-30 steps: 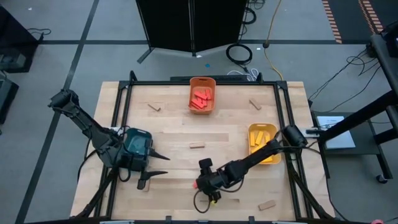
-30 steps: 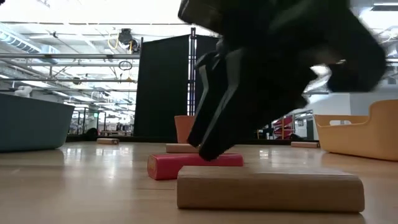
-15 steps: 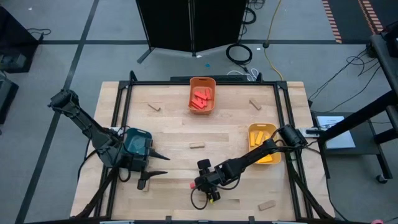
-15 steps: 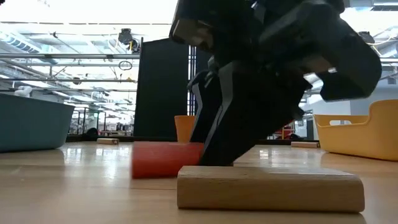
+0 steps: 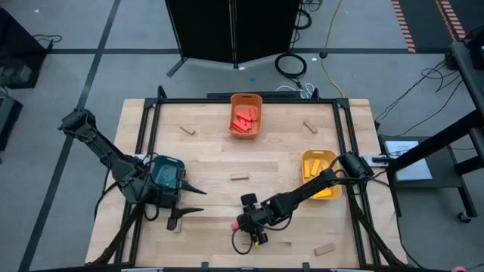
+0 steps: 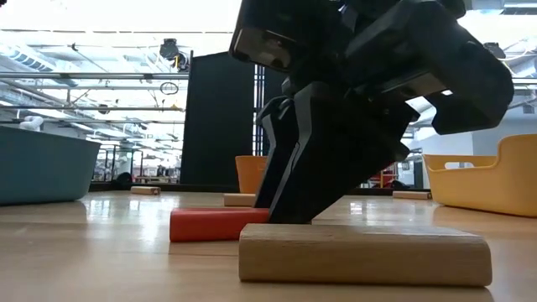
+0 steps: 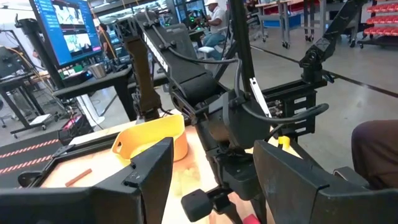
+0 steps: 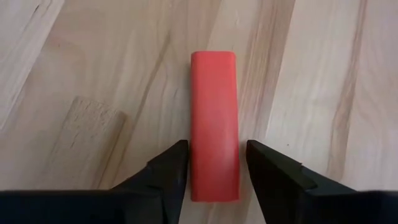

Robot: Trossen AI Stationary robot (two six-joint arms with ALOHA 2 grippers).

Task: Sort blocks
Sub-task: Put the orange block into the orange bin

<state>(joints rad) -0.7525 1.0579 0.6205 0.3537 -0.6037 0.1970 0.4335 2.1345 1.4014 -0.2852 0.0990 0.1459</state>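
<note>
A red block [image 8: 214,124] lies flat on the wooden table, also seen in the high view [image 5: 237,224] and the low view [image 6: 218,225]. My right gripper [image 8: 214,163] is slanted down over the block and open. Its two fingers stand on either side of the block's end nearest the gripper. A tan block [image 8: 84,134] lies flat close beside it. My left gripper [image 5: 201,201] waits open and level at the table's left, above the teal bin [image 5: 168,175]. My right gripper straddles the red block across its width, coming from above and slanting in from the table's right. One finger [image 8: 177,163] lies against the block's long side [image 8: 194,155]. A thin dark gap shows between the other finger [image 8: 261,163] and the opposite side. The block rests flat on the table.
An orange bin [image 5: 246,127] with red blocks stands at the far middle, and a yellow bin [image 5: 306,160] at the right. Loose tan blocks lie at the far left [image 5: 187,129], far right [image 5: 310,127], middle [image 5: 240,177] and near right [image 5: 324,248]. Another tan block [image 6: 365,253] lies close to the low camera.
The red block has slid toward the table's left and turned a little under my right gripper's fingers. It stays flat on the table. The gripper has rolled slightly over it.
</note>
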